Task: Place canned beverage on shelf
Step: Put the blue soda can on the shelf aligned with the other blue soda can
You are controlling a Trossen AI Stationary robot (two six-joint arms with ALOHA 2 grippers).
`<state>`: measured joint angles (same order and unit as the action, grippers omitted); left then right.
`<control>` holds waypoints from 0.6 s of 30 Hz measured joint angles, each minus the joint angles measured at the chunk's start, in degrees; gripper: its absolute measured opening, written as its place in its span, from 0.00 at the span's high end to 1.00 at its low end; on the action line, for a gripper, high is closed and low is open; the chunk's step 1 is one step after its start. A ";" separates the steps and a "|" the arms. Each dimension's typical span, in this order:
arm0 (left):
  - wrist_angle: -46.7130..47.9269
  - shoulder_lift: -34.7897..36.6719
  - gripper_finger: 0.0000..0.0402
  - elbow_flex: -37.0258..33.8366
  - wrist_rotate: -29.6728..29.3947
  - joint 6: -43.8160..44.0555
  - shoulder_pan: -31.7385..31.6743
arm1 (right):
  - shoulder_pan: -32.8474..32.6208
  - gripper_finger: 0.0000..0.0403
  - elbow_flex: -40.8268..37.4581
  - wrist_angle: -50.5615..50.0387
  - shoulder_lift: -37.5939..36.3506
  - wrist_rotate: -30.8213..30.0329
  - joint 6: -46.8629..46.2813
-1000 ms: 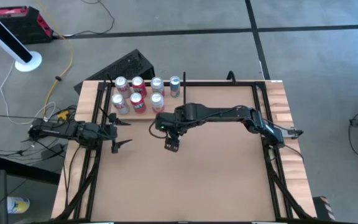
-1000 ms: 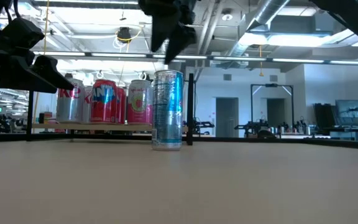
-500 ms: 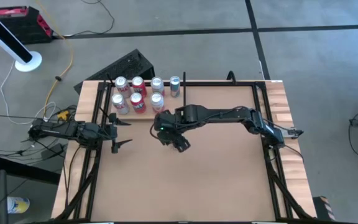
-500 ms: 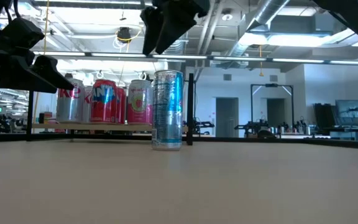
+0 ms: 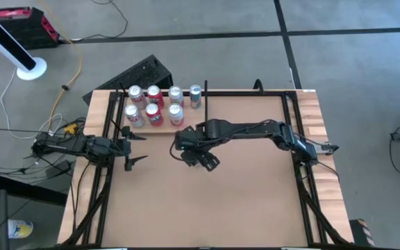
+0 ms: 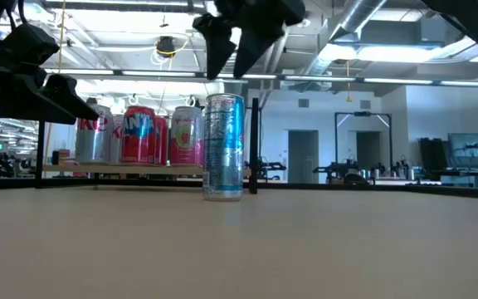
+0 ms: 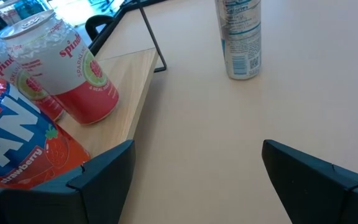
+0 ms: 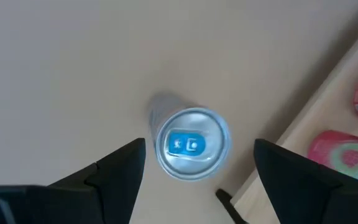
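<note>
A slim blue-and-silver can (image 5: 195,96) (image 6: 224,146) (image 7: 240,38) stands upright on the brown tabletop, beside the thin black upright of the pale wood shelf (image 7: 129,93) (image 6: 123,169). Several red and pink cans (image 5: 151,105) stand on that shelf at the far left. My right gripper (image 6: 226,68) (image 5: 200,158) hangs open above the slim can and points steeply down; in the right wrist view the can's top (image 8: 193,144) shows between and beyond my fingers, apart from them. My left gripper (image 5: 139,146) (image 7: 197,180) waits open at the table's left, near the shelf.
Black frame rails (image 5: 242,92) run along the table's far edge and down both sides. A dark box (image 5: 144,71) stands on the floor behind the shelf. Bare brown tabletop (image 5: 214,201) stretches from the middle toward the near edge.
My right gripper has rolled about its own pointing line, so its two fingers now stand at a different angle over the slim can. It has stayed above the can at about the same height. The can and the left arm have kept still.
</note>
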<state>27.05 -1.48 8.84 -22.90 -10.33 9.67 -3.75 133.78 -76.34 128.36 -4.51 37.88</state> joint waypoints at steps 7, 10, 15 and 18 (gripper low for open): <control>0.00 0.02 0.16 0.00 0.02 0.00 -0.02 | 0.02 0.20 -0.21 0.33 1.39 -1.50 1.60; 0.00 0.01 0.16 0.00 0.00 0.00 0.00 | 0.09 0.20 -0.42 -0.09 2.28 -1.49 1.65; 0.00 0.02 0.16 0.00 0.02 0.00 0.00 | 0.52 0.20 -0.46 -1.40 4.49 -1.44 2.61; 0.00 0.02 0.16 0.00 0.00 0.00 -0.02 | 0.57 0.20 -0.25 -0.09 6.20 -1.44 2.65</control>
<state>27.05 -1.46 8.84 -22.90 -10.33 9.65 -3.18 133.53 -76.44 134.56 -5.96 40.53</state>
